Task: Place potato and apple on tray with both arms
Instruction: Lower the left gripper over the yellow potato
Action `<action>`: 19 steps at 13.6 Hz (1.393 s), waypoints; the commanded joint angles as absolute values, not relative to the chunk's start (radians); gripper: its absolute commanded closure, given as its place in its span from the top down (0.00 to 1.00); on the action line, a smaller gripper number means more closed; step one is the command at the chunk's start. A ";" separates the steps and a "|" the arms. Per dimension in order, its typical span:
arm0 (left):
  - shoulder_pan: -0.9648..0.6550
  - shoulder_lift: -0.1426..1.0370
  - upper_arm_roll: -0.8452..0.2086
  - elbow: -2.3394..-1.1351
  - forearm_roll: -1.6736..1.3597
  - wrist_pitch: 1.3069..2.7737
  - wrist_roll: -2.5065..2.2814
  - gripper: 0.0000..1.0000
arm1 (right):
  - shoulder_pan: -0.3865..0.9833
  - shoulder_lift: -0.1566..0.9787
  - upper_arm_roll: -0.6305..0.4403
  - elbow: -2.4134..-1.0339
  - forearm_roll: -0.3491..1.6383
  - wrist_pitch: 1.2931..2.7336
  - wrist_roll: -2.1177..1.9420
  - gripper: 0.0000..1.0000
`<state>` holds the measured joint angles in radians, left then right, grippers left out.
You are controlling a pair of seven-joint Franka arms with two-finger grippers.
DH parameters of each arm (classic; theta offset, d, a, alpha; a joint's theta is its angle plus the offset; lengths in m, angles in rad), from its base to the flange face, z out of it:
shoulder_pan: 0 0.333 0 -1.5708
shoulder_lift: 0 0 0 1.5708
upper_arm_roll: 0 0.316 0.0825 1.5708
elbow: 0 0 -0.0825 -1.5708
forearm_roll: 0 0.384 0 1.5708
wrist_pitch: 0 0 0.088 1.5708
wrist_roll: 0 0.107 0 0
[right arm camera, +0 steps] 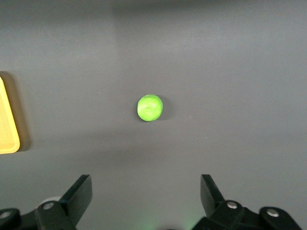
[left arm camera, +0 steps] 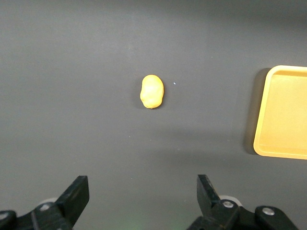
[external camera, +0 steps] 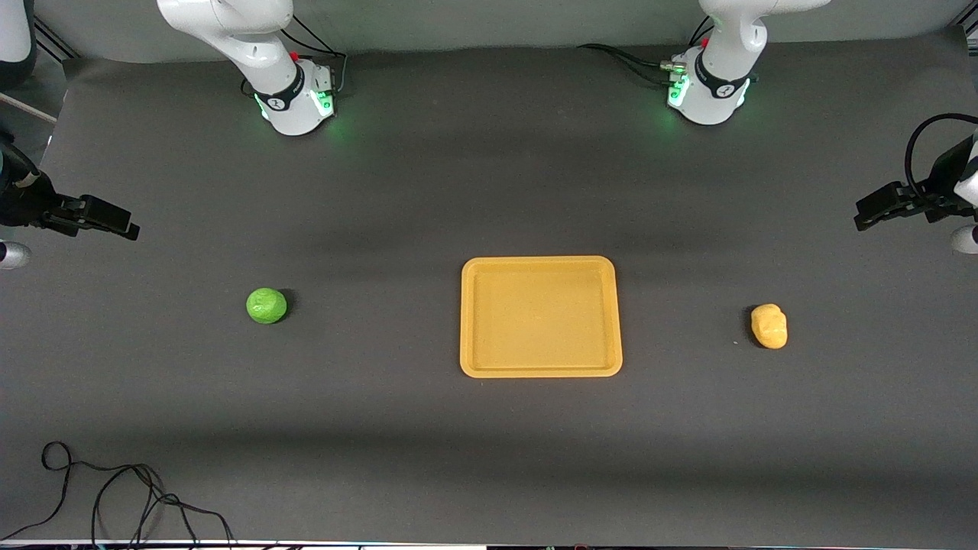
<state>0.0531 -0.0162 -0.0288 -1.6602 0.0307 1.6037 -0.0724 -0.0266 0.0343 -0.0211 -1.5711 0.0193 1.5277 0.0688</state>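
The yellow-orange tray (external camera: pixel 541 263) lies empty in the middle of the table. The green apple (external camera: pixel 267 305) lies on the mat toward the right arm's end; the right wrist view shows it (right arm camera: pixel 150 108) with a corner of the tray (right arm camera: pixel 7 129). The lumpy yellow-orange potato (external camera: pixel 769 326) lies toward the left arm's end; the left wrist view shows it (left arm camera: pixel 152 91) beside the tray's edge (left arm camera: pixel 283 112). My right gripper (external camera: pixel 131 228) (right arm camera: pixel 146 182) hangs open and empty over its end of the table, apart from the apple. My left gripper (external camera: pixel 860 219) (left arm camera: pixel 142 184) hangs open and empty over its end, apart from the potato.
The two arm bases with green lights (external camera: pixel 294 99) (external camera: pixel 707 92) stand farthest from the front camera. A loose black cable (external camera: pixel 114 496) lies at the table's nearest edge toward the right arm's end. Dark mat covers the table.
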 commanded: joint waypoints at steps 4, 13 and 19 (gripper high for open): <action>0.049 -0.031 -0.026 -1.660 0.040 1.595 -0.060 1.00 | -0.017 0.031 -0.026 -1.562 -0.005 1.509 0.061 1.00; 0.087 0.101 -0.018 -1.661 0.040 1.661 -0.040 1.00 | -0.018 0.028 -0.028 -1.578 -0.011 1.516 0.057 1.00; 0.063 0.276 -0.026 -1.683 0.071 1.713 0.106 1.00 | -0.017 0.023 -0.026 -1.591 -0.028 1.528 0.048 1.00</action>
